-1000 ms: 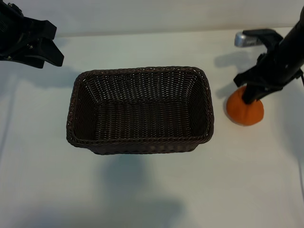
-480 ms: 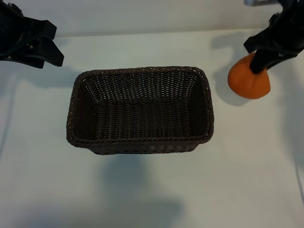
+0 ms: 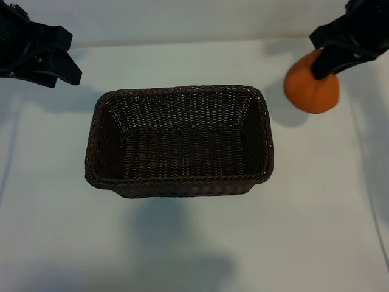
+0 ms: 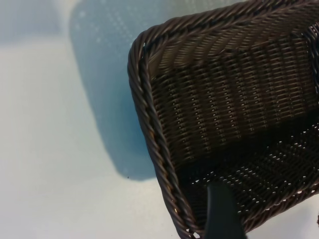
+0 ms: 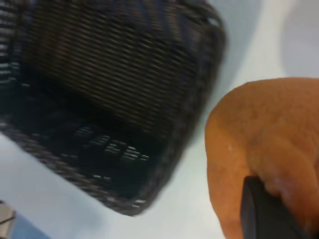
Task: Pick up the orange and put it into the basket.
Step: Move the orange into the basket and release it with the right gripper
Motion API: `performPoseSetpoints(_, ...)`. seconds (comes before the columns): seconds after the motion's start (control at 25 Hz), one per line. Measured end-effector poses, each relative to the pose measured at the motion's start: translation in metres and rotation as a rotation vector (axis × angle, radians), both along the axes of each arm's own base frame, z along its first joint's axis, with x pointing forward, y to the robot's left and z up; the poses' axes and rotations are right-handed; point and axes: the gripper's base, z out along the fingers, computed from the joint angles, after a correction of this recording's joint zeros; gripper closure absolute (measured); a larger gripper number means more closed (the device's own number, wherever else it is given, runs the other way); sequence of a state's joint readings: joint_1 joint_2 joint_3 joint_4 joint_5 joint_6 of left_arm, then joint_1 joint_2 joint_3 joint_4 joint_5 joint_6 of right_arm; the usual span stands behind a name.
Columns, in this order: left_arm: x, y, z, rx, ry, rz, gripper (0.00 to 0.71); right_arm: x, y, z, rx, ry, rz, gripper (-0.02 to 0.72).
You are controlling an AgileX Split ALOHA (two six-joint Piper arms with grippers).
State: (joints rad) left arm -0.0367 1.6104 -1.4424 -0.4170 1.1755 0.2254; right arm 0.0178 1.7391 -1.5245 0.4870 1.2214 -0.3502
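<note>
Tabletop (image 3: 194, 243) first: pale, matte and smooth, with soft grey shadows pooling beneath the basket and the arms, and a lighter band running along its far edge. Dead centre sits the basket (image 3: 180, 141), a rectangular dark brown wicker piece with rounded corners, sloped woven walls and a braided rim, nothing inside it. Up at the far right corner, the right gripper (image 3: 324, 65) is clenched on the orange (image 3: 311, 90), pinching its top; the round, matte, dimpled fruit hangs just below the claw, clear of the table, casting a shadow under it. From that claw, the basket lies off to the side and lower, well apart. Over at the far left corner, the left gripper (image 3: 64, 61) hovers with its black fingers spread, grasping nothing, the basket's near corner just below it.
</note>
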Motion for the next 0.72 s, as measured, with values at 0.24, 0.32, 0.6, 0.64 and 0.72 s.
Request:
performPoseSetpoints(0.24, 0.0, 0.0, 0.0, 0.0, 0.0, 0.0, 0.224, -0.008, 0.045, 0.001, 0.023, -0.003, 0.107, 0.612)
performPoseSetpoints(0.32, 0.0, 0.0, 0.0, 0.0, 0.0, 0.0, 0.224, -0.011, 0.062, 0.001, 0.028, -0.015, 0.136, 0.612)
performPoseSetpoints(0.6, 0.0, 0.0, 0.0, 0.0, 0.0, 0.0, 0.224, -0.016, 0.117, 0.019, 0.096, -0.154, 0.195, 0.612)
performPoseSetpoints(0.64, 0.0, 0.0, 0.0, 0.0, 0.0, 0.0, 0.224, -0.016, 0.124, 0.021, 0.106, -0.174, 0.196, 0.612)
performPoseSetpoints(0.72, 0.0, 0.0, 0.0, 0.001, -0.001, -0.003, 0.224, -0.017, 0.138, 0.022, 0.122, -0.205, 0.209, 0.612)
